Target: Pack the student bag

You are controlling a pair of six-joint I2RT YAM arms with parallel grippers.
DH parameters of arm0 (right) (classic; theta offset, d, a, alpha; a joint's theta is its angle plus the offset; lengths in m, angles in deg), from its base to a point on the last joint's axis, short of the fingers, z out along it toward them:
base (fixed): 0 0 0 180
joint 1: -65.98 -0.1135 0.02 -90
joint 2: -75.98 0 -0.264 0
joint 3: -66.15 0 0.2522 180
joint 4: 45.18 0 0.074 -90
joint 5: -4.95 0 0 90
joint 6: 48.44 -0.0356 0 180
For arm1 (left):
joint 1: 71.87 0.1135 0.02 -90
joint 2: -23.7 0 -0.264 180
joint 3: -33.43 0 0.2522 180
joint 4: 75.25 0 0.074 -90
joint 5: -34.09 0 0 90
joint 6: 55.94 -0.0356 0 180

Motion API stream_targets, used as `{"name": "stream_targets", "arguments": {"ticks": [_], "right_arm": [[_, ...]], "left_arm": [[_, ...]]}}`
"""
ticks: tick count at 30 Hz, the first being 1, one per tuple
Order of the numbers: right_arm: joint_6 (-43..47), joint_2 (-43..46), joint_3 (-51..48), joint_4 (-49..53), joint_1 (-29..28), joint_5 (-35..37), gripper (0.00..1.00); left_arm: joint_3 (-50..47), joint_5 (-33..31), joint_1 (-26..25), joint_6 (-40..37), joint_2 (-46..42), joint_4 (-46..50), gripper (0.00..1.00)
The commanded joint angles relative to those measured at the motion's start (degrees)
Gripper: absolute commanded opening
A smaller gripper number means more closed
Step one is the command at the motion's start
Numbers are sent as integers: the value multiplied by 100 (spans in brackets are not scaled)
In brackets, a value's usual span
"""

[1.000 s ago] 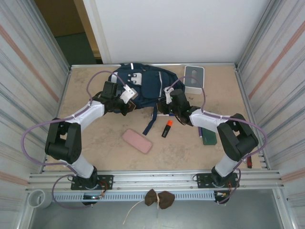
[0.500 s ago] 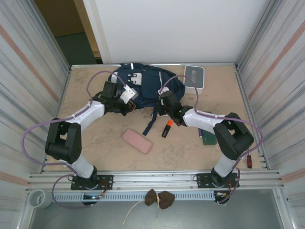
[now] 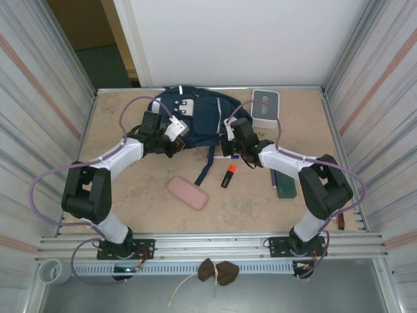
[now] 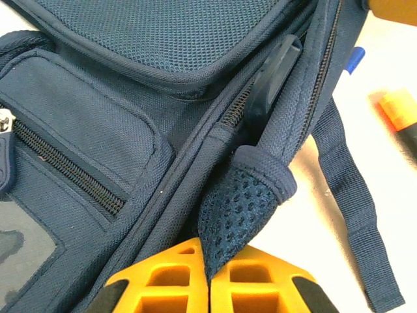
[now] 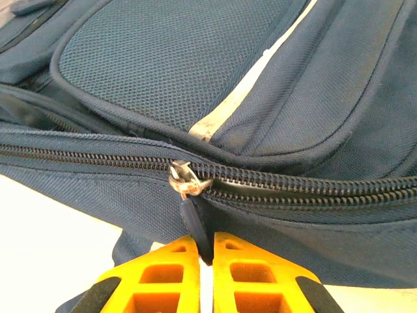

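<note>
The student bag (image 3: 199, 117) lies flat at the middle of the table's (image 3: 130, 195) far edge, navy fabric up, one strap (image 3: 207, 163) trailing toward the near edge. The left gripper (image 4: 209, 270) has its orange fingers pressed together on a mesh-lined tab (image 4: 241, 202) at the bag's near side, beside a zip. The right gripper (image 5: 205, 257) pinches the dark zipper pull (image 5: 193, 218) that hangs from the metal slider (image 5: 184, 180) of a long zip. To one side of the slider the teeth are meshed; to the other they look parted.

Judging by this, the step in hand is zipping a compartment closed, one arm anchoring the fabric while the other works the zip. The pink case (image 3: 187, 192) and orange highlighter (image 3: 228, 176) lie unpacked toward the table's middle, so loading has not begun. The next move calls for drawing the pull along the zip line, low and parallel to the teeth, with the tab held taut so the cloth does not bunch.

No writing is legible; the bag's white patches (image 3: 186, 106) are too small to read.
</note>
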Motion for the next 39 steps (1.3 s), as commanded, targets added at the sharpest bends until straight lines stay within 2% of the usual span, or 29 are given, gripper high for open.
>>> {"name": "stream_targets", "arguments": {"ticks": [1, 14, 21, 24, 25, 30, 32, 35, 39], "right_arm": [[7, 177, -31, 409, 316, -25, 0], [-221, 273, -82, 341, 733, -997, 0], [-375, -76, -3, 9, 689, -1883, 0], [-512, -61, -79, -163, 622, -1720, 0], [-512, -6, -148, -237, 606, -1624, 3], [-539, 285, -375, -238, 695, -1428, 9], [-512, 403, -421, -143, 742, -1419, 10], [-495, 544, -514, -64, 819, -1393, 12], [-521, 682, -665, -72, 867, -1379, 14]], "left_arm": [[-27, -490, 301, 11, -298, -234, 0], [-145, -510, 324, -153, -363, -315, 0], [-138, -52, 216, -172, -327, -330, 0], [-88, -48, 148, -215, -262, -274, 3], [-64, -57, 139, -223, -243, -235, 6], [-63, -293, 33, -510, -326, -123, 40], [-211, -385, -120, -819, -444, -280, 48], [-429, -483, -456, -1407, -498, -583, 55], [-304, -767, -903, -2174, -168, -465, 60]]}}
